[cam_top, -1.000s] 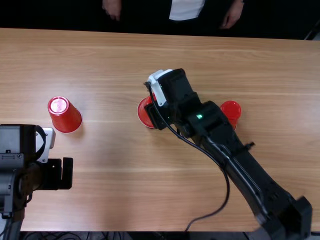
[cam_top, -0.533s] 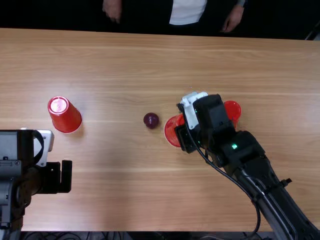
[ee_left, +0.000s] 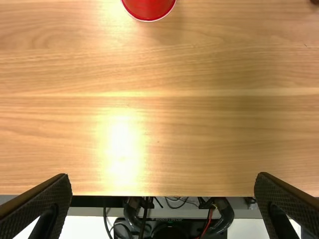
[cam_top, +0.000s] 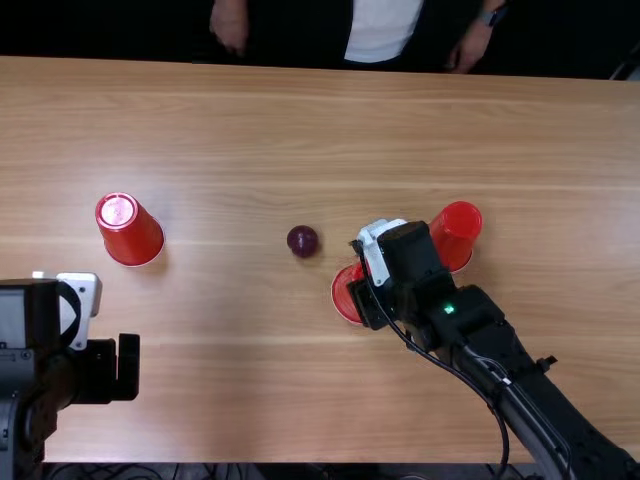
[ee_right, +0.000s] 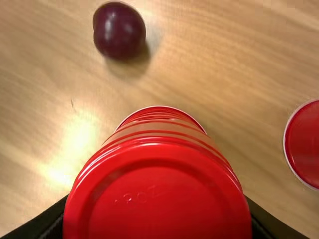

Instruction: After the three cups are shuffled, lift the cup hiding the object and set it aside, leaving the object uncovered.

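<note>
Two fingers of my right gripper (cam_top: 360, 291) are clamped on a red cup (cam_top: 345, 293), its base toward my wrist. Near it the dark purple ball (cam_top: 302, 240) lies uncovered on the table (cam_top: 300, 120) — my left gripper (ee_left: 159, 209) hangs wide open, holding nothing.

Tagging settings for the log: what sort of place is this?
Probably a robotics lab bench, not a home: a wooden table with the right gripper clamping a red cup near a dark ball, and loose cables below the table's near edge.
</note>
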